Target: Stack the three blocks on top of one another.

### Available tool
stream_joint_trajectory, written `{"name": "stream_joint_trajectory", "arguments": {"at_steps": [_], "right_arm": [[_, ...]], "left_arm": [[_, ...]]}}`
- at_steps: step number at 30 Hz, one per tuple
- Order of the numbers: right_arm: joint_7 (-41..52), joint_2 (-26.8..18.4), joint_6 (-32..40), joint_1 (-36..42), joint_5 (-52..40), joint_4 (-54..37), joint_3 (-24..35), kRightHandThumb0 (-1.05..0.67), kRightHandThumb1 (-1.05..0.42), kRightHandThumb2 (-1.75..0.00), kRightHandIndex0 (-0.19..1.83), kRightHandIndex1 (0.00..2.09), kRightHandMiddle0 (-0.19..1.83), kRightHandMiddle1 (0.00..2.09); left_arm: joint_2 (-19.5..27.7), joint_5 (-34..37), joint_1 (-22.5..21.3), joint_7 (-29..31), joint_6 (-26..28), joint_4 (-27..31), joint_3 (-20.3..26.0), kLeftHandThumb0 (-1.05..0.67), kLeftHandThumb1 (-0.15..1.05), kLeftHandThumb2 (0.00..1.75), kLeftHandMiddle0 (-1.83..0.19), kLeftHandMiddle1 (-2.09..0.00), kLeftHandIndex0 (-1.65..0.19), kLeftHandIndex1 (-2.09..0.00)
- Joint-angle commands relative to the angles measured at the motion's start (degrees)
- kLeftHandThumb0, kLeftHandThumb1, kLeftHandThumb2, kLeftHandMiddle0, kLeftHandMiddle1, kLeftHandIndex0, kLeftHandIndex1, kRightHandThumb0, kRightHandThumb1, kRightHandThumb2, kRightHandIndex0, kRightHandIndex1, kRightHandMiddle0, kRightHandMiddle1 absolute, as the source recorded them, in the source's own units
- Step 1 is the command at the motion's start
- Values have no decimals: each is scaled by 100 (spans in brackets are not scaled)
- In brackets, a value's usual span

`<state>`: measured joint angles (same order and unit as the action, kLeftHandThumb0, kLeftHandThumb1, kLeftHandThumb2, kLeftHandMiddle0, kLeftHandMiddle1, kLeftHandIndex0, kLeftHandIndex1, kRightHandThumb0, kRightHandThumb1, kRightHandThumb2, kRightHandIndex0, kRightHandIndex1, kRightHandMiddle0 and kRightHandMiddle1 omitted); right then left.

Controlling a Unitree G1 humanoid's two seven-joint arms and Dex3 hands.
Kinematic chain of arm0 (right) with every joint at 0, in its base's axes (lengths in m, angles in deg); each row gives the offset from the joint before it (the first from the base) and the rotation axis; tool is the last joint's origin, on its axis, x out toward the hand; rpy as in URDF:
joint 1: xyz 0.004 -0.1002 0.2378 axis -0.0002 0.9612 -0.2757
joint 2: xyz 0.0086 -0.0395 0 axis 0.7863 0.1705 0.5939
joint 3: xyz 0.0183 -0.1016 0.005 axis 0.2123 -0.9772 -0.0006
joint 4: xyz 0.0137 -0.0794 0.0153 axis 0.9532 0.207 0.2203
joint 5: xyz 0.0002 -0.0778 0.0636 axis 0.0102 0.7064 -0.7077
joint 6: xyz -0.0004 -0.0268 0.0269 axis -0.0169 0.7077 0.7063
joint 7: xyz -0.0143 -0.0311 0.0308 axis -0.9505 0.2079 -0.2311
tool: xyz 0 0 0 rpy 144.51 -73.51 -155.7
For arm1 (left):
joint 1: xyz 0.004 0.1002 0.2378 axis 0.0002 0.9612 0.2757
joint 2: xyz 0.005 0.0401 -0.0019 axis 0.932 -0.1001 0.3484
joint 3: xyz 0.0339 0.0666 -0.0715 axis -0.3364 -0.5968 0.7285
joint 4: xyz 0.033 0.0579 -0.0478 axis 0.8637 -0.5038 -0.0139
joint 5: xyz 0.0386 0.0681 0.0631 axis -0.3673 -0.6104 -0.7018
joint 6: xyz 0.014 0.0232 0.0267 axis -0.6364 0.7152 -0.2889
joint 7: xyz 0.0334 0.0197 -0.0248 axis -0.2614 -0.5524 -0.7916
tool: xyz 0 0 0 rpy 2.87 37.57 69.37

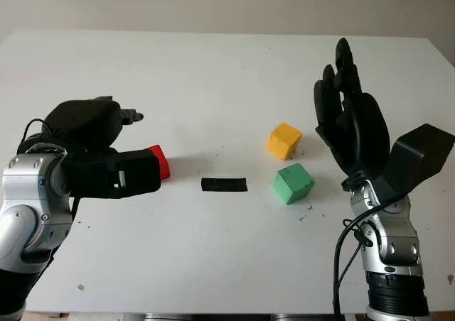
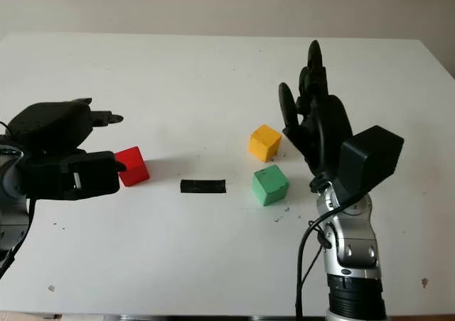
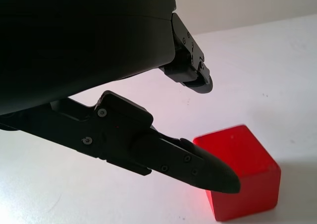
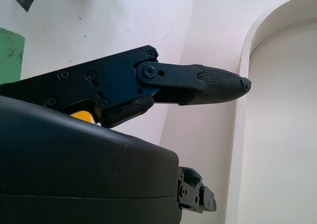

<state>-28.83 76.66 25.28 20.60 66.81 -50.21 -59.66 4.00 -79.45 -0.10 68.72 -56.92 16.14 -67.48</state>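
A red block [image 2: 132, 166] lies on the white table [image 2: 213, 72] at the left. My left hand [image 2: 99, 119] hovers over the block's left side, open and holding nothing. In the left wrist view one finger [image 3: 198, 167] reaches across just above the red block [image 3: 242, 172] without gripping it. A yellow block [image 1: 284, 140] and a green block [image 1: 293, 183] lie apart from each other right of centre. My right hand [image 1: 343, 76] is raised to the right of those two blocks, open, with its fingers pointing up.
A short black tape strip [image 1: 224, 185] lies flat on the table between the red and green blocks. The table's far edge [image 1: 213, 31] runs along the top, and its near edge [image 1: 178, 312] is close to my arms.
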Motion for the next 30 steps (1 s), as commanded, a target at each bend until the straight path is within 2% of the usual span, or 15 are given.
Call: {"name": "stream_joint_trajectory", "arguments": {"at_steps": [1,16,25,30], "right_arm": [[-15,-43,3,1,5,-128,10,-78,-105,-49,-19,0,-19,0],[-82,-7,100,10,43,-187,-24,-74,-105,-50,-19,0,-19,0],[-87,-7,31,25,119,-170,-56,-73,-105,-52,-19,0,-19,0],[-77,11,-13,22,134,-153,-63,-72,-105,-53,-19,0,-19,0]], "left_arm": [[-75,-96,-115,3,-9,-54,-89,-86,95,5,-12,-5,-48,-8],[-99,-174,65,475,-150,260,-83,-90,102,6,-7,-5,-46,-6],[-163,-370,81,532,-182,320,-111,-90,104,7,-9,-5,-47,-6],[-195,-565,113,375,-262,252,-148,-91,105,14,-10,-6,-48,-7]]}}
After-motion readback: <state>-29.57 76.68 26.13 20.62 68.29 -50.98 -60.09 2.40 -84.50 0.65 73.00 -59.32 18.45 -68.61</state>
